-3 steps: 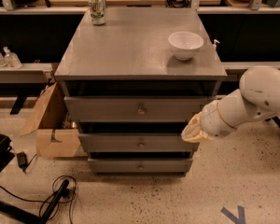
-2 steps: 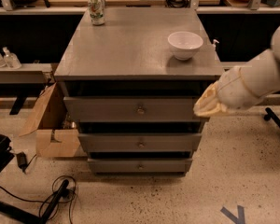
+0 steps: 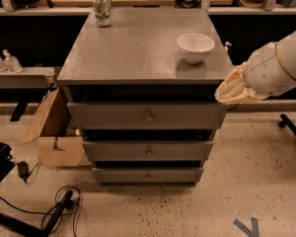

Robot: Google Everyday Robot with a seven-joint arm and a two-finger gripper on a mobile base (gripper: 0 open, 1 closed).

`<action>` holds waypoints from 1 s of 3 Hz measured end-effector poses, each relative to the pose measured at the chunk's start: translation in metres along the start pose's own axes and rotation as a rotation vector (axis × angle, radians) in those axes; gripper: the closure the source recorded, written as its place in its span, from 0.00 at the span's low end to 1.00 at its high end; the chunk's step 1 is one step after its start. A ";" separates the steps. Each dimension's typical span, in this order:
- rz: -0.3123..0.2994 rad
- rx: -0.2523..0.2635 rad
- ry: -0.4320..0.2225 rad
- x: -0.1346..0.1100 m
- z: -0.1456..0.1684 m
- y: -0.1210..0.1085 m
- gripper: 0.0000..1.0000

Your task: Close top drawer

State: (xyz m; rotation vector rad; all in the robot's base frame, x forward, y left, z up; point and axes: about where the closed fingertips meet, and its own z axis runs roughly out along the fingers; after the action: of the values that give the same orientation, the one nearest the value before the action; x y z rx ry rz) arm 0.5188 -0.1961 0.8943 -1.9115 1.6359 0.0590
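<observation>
My gripper [image 3: 228, 90]: at the right front corner of the cabinet, level with the dark gap above the top drawer [image 3: 108, 115] and just beside its right end. I cannot tell whether it touches.
Its grip: spread or pressed together, I cannot tell.
My arm [image 3: 278, 65]: white, coming in from the right edge and sloping down to the left.
The top drawer: pulled out, with its front panel forward of the cabinet top [image 3: 133, 48] and a round knob [image 3: 148, 116] at its centre.
The cabinet top: grey, with a white bowl [image 3: 195, 47] near the right front and a can [image 3: 102, 10] at the back left.
Below: the middle drawer [image 3: 113, 151] and the bottom drawer [image 3: 118, 175].
Floor, left: a cardboard box [image 3: 54, 132] beside the cabinet, with black cables [image 3: 64, 206] nearer me.
</observation>
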 end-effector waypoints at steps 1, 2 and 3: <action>-0.004 0.000 -0.001 -0.002 0.000 -0.001 0.51; -0.007 -0.001 -0.002 -0.004 0.000 -0.001 0.26; -0.009 -0.002 -0.002 -0.005 0.000 0.000 0.05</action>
State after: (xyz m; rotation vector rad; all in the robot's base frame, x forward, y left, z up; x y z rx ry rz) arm 0.5180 -0.1912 0.8965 -1.9196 1.6261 0.0588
